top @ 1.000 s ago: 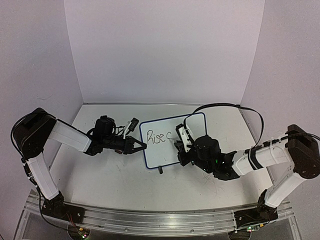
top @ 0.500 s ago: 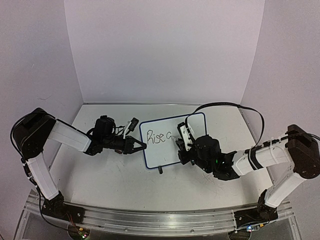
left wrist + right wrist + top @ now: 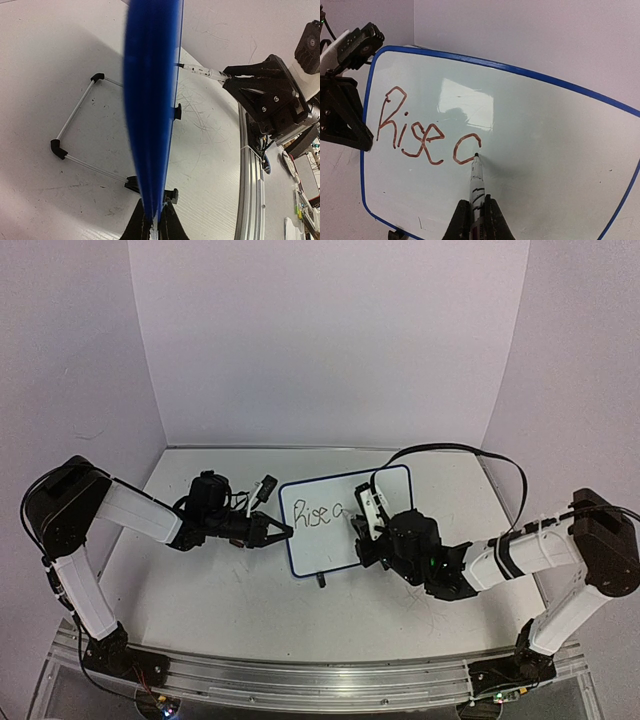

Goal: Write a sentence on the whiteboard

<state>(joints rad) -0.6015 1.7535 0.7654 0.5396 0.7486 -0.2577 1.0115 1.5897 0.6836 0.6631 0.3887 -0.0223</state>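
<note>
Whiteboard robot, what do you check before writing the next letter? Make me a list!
1. The left gripper clamped on the whiteboard rim: ok.
2. The right gripper shut on the marker: ok.
3. Tip of the marker on the board at the last stroke: ok.
4. The sentence readable so far: ok.
5. Bare space to the right for more words: ok.
6. Ink left in the marker: cannot tell.

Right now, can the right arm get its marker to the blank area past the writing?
Probably yes: the marker in the right gripper touches the whiteboard beside the sentence, and nothing blocks the bare surface beyond.
</note>
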